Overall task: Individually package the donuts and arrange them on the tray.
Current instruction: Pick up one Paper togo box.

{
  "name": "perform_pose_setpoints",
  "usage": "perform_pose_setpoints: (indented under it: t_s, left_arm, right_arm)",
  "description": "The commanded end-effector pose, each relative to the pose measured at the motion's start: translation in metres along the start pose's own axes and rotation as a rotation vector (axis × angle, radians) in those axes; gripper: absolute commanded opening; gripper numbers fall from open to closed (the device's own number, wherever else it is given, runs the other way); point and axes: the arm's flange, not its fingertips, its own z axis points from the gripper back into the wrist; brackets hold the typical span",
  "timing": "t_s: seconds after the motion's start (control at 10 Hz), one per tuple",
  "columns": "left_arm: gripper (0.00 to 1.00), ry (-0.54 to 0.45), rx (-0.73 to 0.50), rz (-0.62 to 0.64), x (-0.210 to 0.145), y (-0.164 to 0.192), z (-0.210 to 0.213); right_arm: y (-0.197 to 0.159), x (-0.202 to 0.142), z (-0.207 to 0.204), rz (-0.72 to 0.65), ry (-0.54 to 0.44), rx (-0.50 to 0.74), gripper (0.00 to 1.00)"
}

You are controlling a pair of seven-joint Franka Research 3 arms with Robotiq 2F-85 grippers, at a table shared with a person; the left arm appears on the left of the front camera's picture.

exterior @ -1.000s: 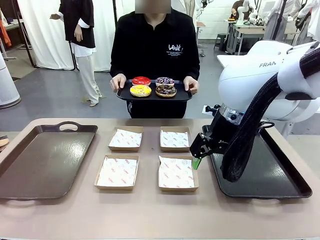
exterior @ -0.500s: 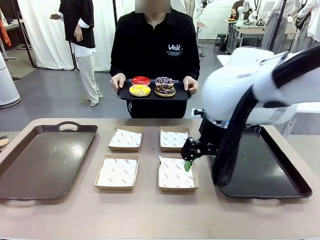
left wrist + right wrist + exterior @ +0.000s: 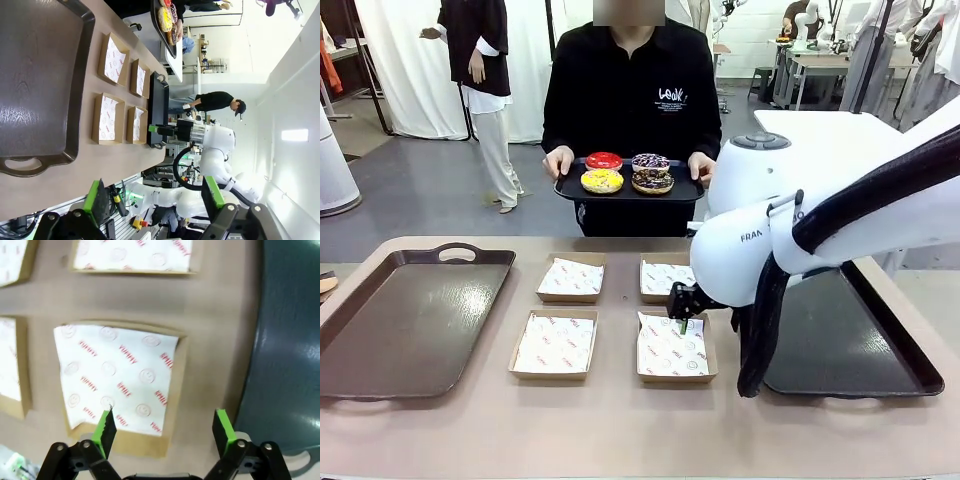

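Right arm (image 3: 752, 180): white rounded shells, dark "FRAN" lettering, black braided cable sleeve (image 3: 756, 330) along it. Jaws black, green pads (image 3: 223, 426), screws at finger bases.

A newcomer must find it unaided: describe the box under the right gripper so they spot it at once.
On the table, four paper-lined boxes sit in a two-by-two block between two dark trays. Go to the row nearer the robot, then its right-hand box, beside the right tray. Alone of the four, it has the open right gripper above it.
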Motion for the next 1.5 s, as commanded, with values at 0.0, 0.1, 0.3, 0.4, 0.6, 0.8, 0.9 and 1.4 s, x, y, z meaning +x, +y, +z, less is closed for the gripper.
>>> perform_pose_setpoints:
  t_s: [0.0, 0.1, 0.3, 0.4, 0.6, 0.8, 0.9, 1.4]
  left_arm:
    - [1.0, -0.01, -0.014, -0.008, 0.0, 0.0, 0.001]
    - [1.0, -0.01, -0.014, -0.008, 0.0, 0.0, 0.001]
    - [1.0, -0.01, -0.014, -0.008, 0.0, 0.0, 0.001]
    - [1.0, -0.01, -0.014, -0.008, 0.0, 0.0, 0.001]
    - [1.0, -0.01, -0.014, -0.008, 0.0, 0.0, 0.001]
    - [1.0, -0.01, -0.014, -0.008, 0.0, 0.0, 0.001]
    - [1.0, -0.01, -0.014, -0.008, 0.0, 0.0, 0.001]
    - [1.0, -0.01, -0.014, -0.008, 0.0, 0.0, 0.001]
  right_arm:
    - [-0.004, 0.004, -0.019, -0.065, -0.016, -0.001, 1.0]
    - [-0.008, 0.003, -0.023, -0.064, -0.005, 0.027, 1.0]
    - [-0.015, 0.002, -0.033, -0.067, 0.031, 0.069, 1.0]
    - [-0.018, 0.002, -0.035, -0.066, 0.038, 0.071, 1.0]
    - [-0.021, 0.001, -0.038, -0.061, 0.056, 0.075, 0.42]
    - [-0.02, 0.0, -0.038, -0.053, 0.057, 0.078, 0.0]
    - [-0.021, 0.0, -0.038, -0.052, 0.075, 0.095, 0.0]
    - [-0.02, 0.0, -0.035, -0.057, 0.072, 0.129, 0.0]
